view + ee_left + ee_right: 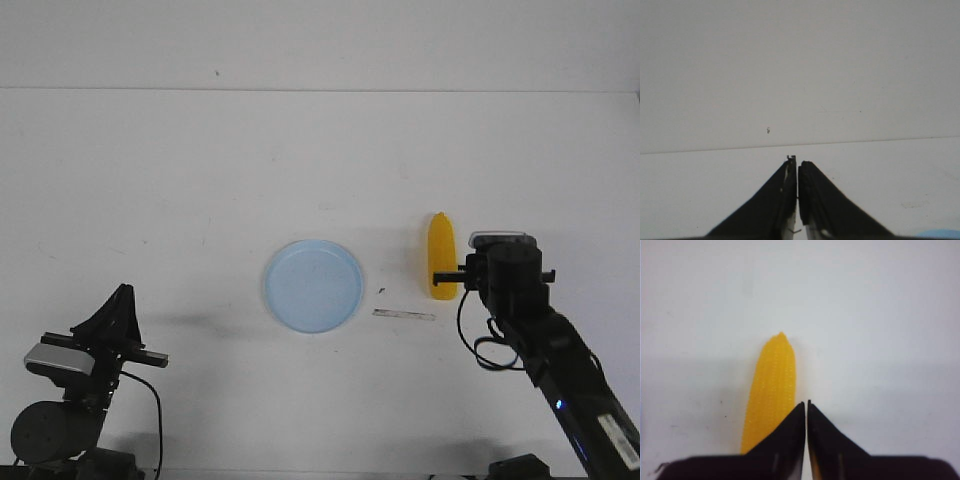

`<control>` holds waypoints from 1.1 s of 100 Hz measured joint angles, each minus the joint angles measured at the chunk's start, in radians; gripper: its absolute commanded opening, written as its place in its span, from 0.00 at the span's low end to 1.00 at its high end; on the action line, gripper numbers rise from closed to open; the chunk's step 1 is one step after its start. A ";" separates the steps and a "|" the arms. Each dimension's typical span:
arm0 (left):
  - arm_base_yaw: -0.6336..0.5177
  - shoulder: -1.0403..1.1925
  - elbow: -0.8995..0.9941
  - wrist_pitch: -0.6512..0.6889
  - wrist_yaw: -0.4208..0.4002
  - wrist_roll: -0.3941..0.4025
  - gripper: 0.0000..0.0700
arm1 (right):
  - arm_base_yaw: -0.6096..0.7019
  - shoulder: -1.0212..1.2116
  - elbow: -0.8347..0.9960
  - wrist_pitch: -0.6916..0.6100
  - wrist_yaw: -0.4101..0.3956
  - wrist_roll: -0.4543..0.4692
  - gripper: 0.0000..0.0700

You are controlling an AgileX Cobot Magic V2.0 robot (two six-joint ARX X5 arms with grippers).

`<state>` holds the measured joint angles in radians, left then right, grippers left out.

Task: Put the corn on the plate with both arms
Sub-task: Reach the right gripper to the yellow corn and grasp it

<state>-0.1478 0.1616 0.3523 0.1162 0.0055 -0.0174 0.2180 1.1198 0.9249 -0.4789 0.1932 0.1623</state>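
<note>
Left claw (pixel 797 167) clenched empty, right claw (pixel 806 407) clenched beside corn (pixel 771 385) (whole plate (pixel 313 285) only in front view)

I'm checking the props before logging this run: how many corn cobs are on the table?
1. The corn lies right of the plate, tapered end pointing away from the robot, with the right gripper shut above its near end. No other cob shows in any view.

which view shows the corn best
The front view: the whole corn lies on the table right of the plate, tapered end pointing away. The right wrist view shows it closer, but the shut right gripper hides its near end. The left wrist view misses it.
</note>
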 measured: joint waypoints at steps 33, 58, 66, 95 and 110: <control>0.000 0.000 0.000 0.000 0.000 0.000 0.00 | 0.017 0.425 0.449 -0.385 -0.158 0.059 0.22; 0.000 0.000 0.000 0.000 0.000 0.000 0.00 | 0.004 0.642 0.635 -0.525 -0.166 0.097 0.79; 0.000 0.000 0.000 0.000 0.000 0.000 0.00 | 0.002 0.663 0.636 -0.521 -0.164 0.101 0.81; 0.000 0.000 0.000 0.000 0.000 0.000 0.00 | -0.016 0.747 0.636 -0.526 -0.130 0.108 0.81; 0.000 0.000 0.000 0.000 0.000 0.000 0.00 | -0.019 0.759 0.636 -0.526 -0.129 0.108 0.79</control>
<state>-0.1478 0.1616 0.3523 0.1162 0.0059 -0.0174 0.1986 1.8790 1.5608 -1.0054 0.0639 0.2703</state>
